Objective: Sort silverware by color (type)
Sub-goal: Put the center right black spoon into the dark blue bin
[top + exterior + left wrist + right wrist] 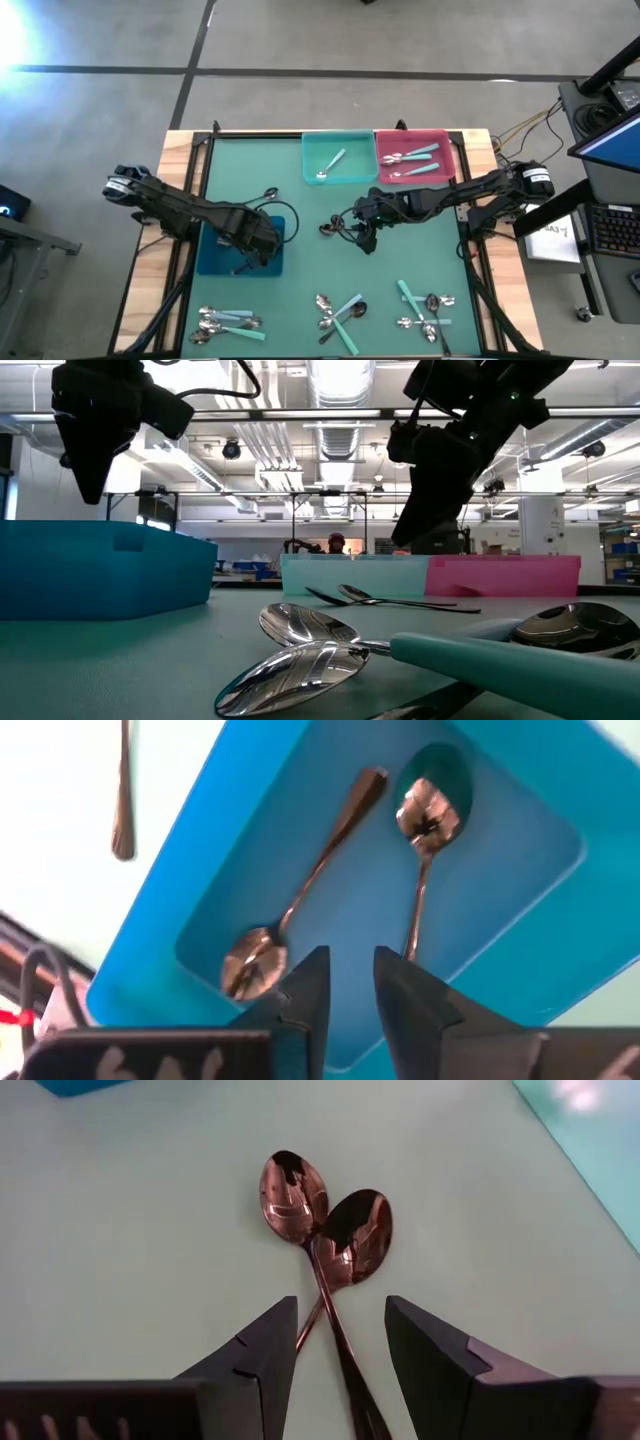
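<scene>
Two dark spoons [325, 1230] crossing on counter [120, 1230] under right end effector [340, 1335], fingers parted, empty: taking one handle only. Left end effector [350, 985] hovering released over blue bin [520, 860].

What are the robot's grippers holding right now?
Nothing. The left gripper is open above the blue bin; the right gripper hangs open over two dark spoons.

A grey concrete floor [300, 35], crossed by dark seams, was seen around the wood-edged surface [178, 150]. Exposed ducts and ceiling lamps [340, 385] were seen overhead. A keyboard [612, 230] and cables were placed alongside.
</scene>
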Motion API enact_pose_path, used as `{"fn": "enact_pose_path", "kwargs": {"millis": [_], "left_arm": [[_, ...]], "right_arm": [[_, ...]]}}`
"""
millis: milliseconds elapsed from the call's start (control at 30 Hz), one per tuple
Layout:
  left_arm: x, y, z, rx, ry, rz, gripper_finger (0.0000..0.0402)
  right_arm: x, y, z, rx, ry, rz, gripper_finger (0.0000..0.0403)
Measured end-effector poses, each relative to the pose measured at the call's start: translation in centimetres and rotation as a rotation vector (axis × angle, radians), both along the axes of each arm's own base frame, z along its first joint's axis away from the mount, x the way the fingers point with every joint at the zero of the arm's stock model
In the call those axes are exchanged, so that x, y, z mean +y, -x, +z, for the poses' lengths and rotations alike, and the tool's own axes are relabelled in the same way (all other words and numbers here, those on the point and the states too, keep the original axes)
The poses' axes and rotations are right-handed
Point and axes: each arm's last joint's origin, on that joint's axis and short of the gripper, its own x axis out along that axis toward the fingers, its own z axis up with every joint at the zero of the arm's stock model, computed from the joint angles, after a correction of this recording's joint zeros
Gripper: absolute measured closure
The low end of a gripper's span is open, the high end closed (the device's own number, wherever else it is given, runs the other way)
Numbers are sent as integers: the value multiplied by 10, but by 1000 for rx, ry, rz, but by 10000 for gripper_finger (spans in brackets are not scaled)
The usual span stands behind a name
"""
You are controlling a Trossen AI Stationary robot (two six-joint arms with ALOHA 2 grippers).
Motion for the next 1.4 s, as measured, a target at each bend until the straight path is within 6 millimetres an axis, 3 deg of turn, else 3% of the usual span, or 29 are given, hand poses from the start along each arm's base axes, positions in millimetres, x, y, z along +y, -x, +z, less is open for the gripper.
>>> {"fn": "enact_pose_path", "kwargs": {"millis": [333, 533, 767, 1133, 1400], "left_arm": [[-5, -22, 0, -195, 43, -272, 280], [-6, -30, 5, -281, 20, -273, 278], [-9, -44, 14, -418, -16, -354, 278], [-11, -50, 31, -485, -36, -369, 278], [-11, -50, 30, -487, -67, -376, 278]], "right_arm": [[1, 0, 0, 8, -7, 49, 259], [2, -1, -6, 32, 29, 120, 259], [2, -7, -31, 124, 62, 168, 259], [1, -19, -48, 183, 124, 207, 239], [-3, -28, -54, 202, 190, 228, 257]]}}
